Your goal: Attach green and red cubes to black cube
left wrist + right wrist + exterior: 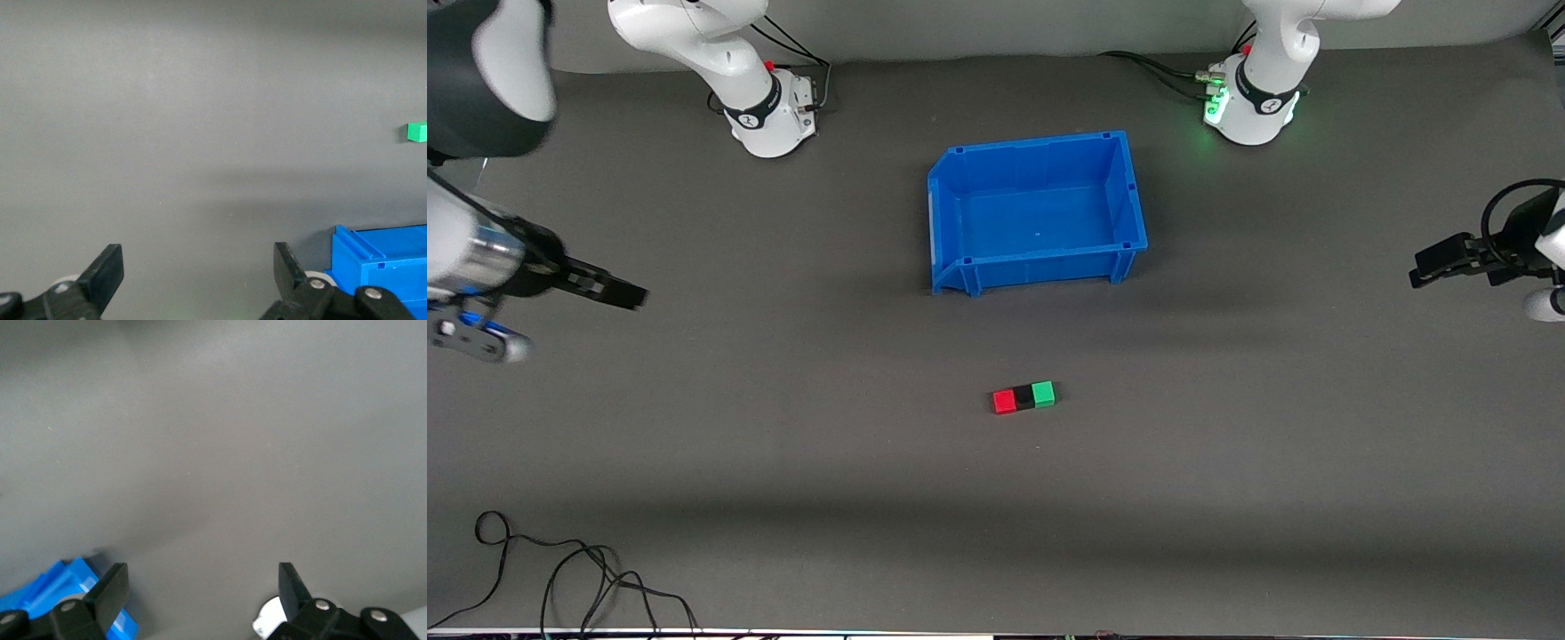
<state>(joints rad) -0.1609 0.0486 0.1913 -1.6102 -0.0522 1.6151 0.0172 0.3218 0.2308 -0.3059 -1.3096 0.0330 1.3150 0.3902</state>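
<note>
The red cube (1005,402), the black cube (1024,397) and the green cube (1043,393) lie in a touching row on the table, black in the middle, nearer to the front camera than the blue bin. The green cube also shows in the left wrist view (417,132). My left gripper (1419,271) is open and empty, up in the air over the left arm's end of the table; the left wrist view (199,267) shows only bare mat between its fingers. My right gripper (633,297) is open and empty over the right arm's end of the table, likewise over bare mat in the right wrist view (202,583).
An empty blue bin (1040,265) stands mid-table between the arm bases and the cubes; a corner of it shows in the left wrist view (383,257) and the right wrist view (57,587). A black cable (560,578) lies at the table's front edge toward the right arm's end.
</note>
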